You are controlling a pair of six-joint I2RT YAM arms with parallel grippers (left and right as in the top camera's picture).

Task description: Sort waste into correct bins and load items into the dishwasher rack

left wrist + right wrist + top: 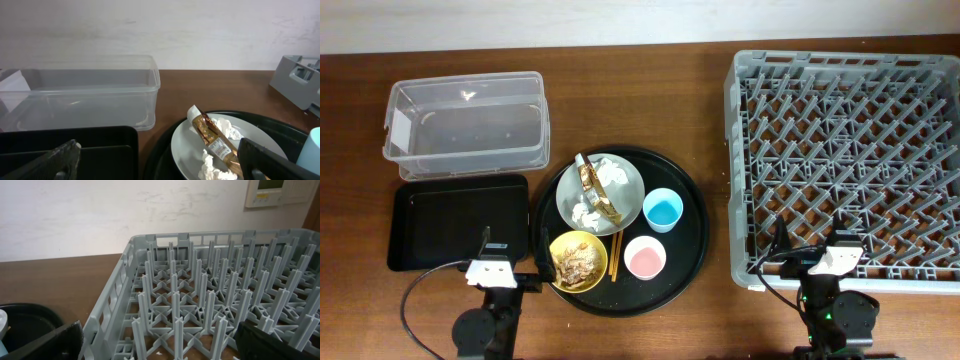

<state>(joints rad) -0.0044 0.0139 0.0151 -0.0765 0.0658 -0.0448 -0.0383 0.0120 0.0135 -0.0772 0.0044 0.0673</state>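
The grey-green plate (623, 192) on the round black tray (688, 235) holds white tissue wads (614, 172) and a brown-and-gold wrapper (596, 190). The yellow bowl (567, 243) holds brown food scraps (578, 264). The blue cup (663, 209), the pink cup (645, 258) and the chopsticks (616, 255) stand beside them. My left gripper (515, 262) is open and empty, well above the table at the front between the flat black tray (460, 220) and the plate (185, 150); the wrapper (215, 140) lies ahead of it (160, 167). My right gripper (810, 252) is open and empty at the front edge of the grey rack (850, 160), facing its pegs (172, 310).
The clear tub (465, 125) stands empty at the back left, behind the flat black tray; it also shows in the left wrist view (80, 95). Bare brown table lies between the round tray and the rack. A pale wall stands behind the table.
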